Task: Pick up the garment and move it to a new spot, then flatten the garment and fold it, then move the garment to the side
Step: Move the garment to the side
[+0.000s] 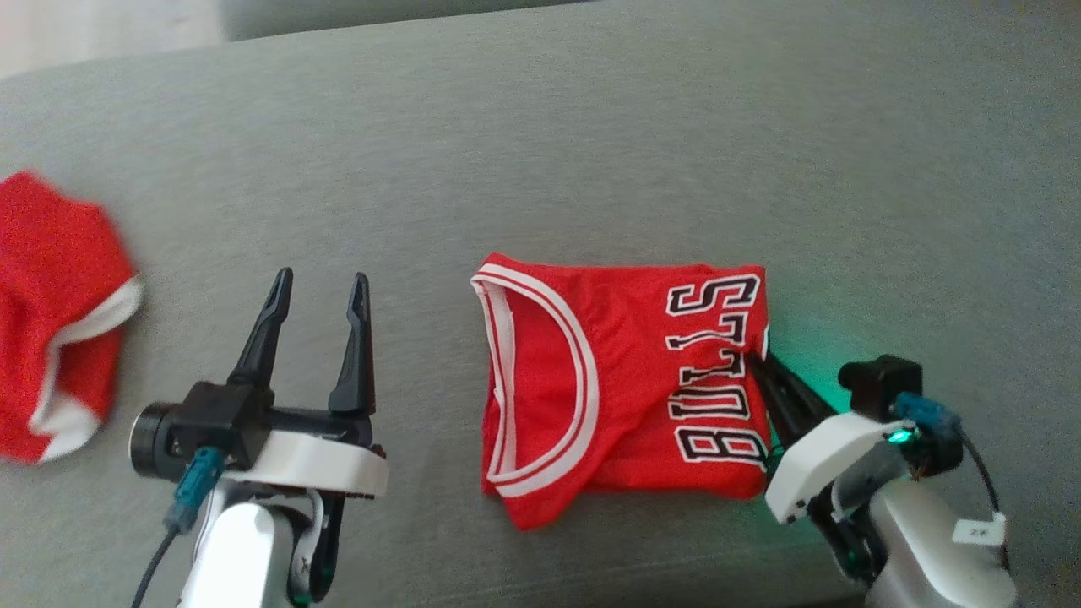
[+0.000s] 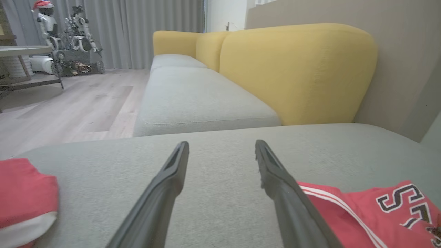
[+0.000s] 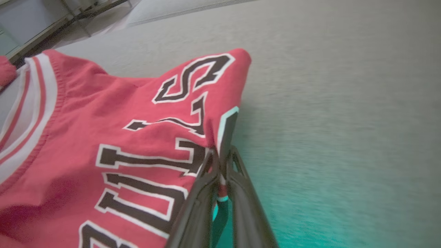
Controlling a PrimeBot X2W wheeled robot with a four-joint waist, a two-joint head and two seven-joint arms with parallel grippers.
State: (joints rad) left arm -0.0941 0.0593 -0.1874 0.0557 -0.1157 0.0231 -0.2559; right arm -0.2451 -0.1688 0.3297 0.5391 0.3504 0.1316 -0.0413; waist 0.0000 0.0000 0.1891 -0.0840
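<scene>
A broad grey woven-fabric seat cushion [image 1: 591, 127] spans the head view from edge to edge. In the left wrist view a rounded mustard-yellow upholstered backrest [image 2: 296, 72] rises in the upper right of the frame.

The folded red basketball jersey with white trim and black "BULLS" lettering [image 1: 625, 388] lies flat on the cushion, right of centre and in the lower half of the head view, its collar towards the frame's middle. A smaller crumpled red cloth with a white band [image 1: 51, 312] lies at the left edge, well apart from the jersey.

The right gripper [image 1: 764, 367], at the lower right, is pinched tight on the jersey's lettered edge. The left gripper [image 1: 323, 283], at the lower left, hangs with its dark fingers spread and nothing between them.
</scene>
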